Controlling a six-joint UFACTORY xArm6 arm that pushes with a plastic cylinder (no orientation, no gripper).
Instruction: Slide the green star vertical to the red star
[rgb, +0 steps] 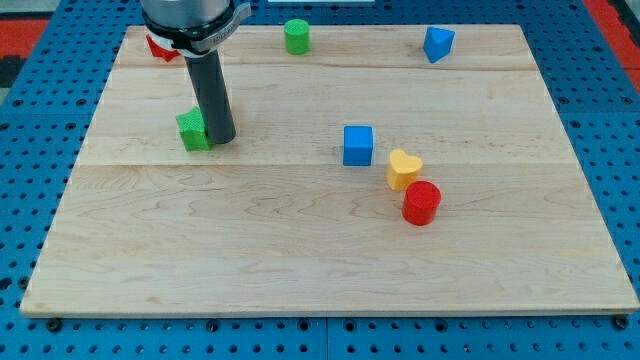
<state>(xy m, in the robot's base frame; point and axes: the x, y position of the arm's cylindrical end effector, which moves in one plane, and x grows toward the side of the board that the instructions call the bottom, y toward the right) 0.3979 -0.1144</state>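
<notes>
The green star (192, 130) lies on the wooden board (300, 250) at the view's left. My tip (221, 139) stands right against its right side, touching it. The red star (160, 47) lies at the view's top left corner of the board, partly hidden behind the arm. It is above the green star and a little to its left.
A green cylinder (297, 37) stands at the top middle. A blue triangular block (437, 44) lies at the top right. A blue cube (358, 146), a yellow heart (404, 169) and a red cylinder (422, 203) cluster right of centre.
</notes>
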